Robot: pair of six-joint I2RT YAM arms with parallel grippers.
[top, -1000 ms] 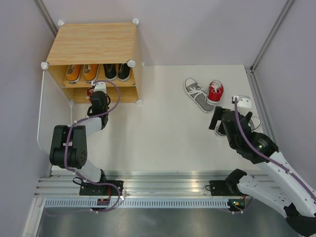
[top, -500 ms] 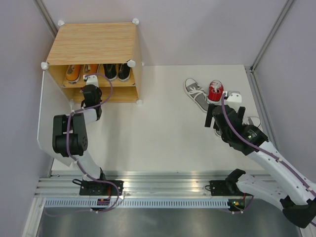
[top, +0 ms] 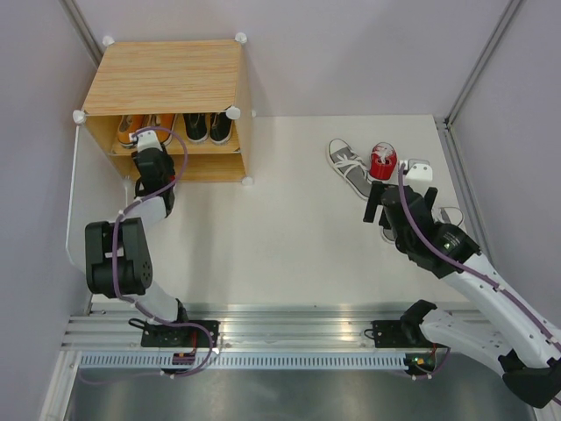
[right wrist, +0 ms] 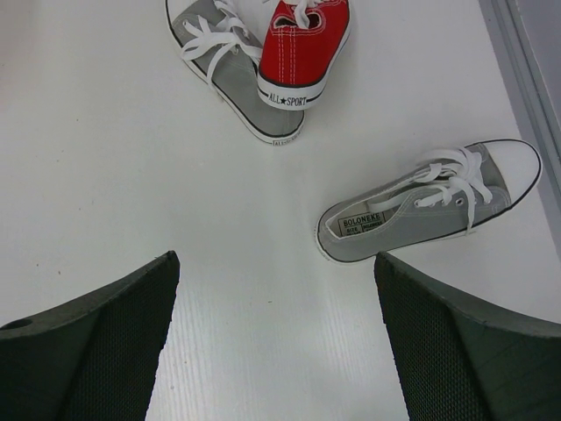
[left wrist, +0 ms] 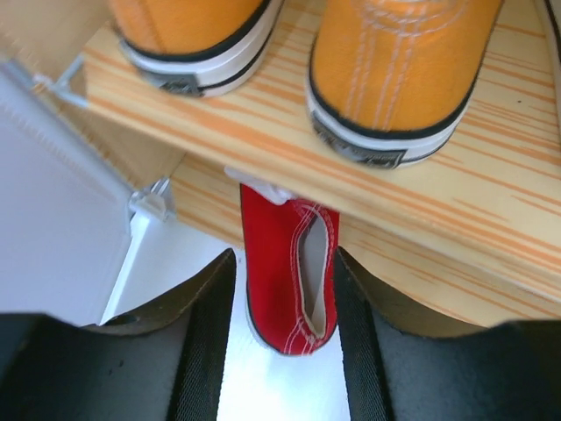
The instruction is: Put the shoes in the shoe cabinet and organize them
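Observation:
The shoe cabinet point(top: 166, 77) stands at the back left. A pair of orange shoes point(left wrist: 394, 61) and a black pair point(top: 209, 127) sit on its inner shelf point(left wrist: 491, 202). Below that shelf a red shoe point(left wrist: 289, 263) lies on the cabinet floor, heel toward me. My left gripper point(left wrist: 282, 259) is open around that heel, with a gap on the left side. Another red shoe point(top: 383, 160) leans on a grey shoe point(top: 349, 167) at the back right. A second grey shoe point(right wrist: 429, 210) lies nearby. My right gripper point(right wrist: 276, 263) hangs open over bare table, just short of them.
The cabinet's white door point(top: 74, 210) swings open along the left edge of the table. Purple walls and metal frame posts point(top: 478, 61) enclose the white table point(top: 289, 237). The arm bases sit on the rail point(top: 289, 338) at the near edge.
My left gripper has opened off the red shoe and shifted left along the cabinet front. My right arm stayed almost still.

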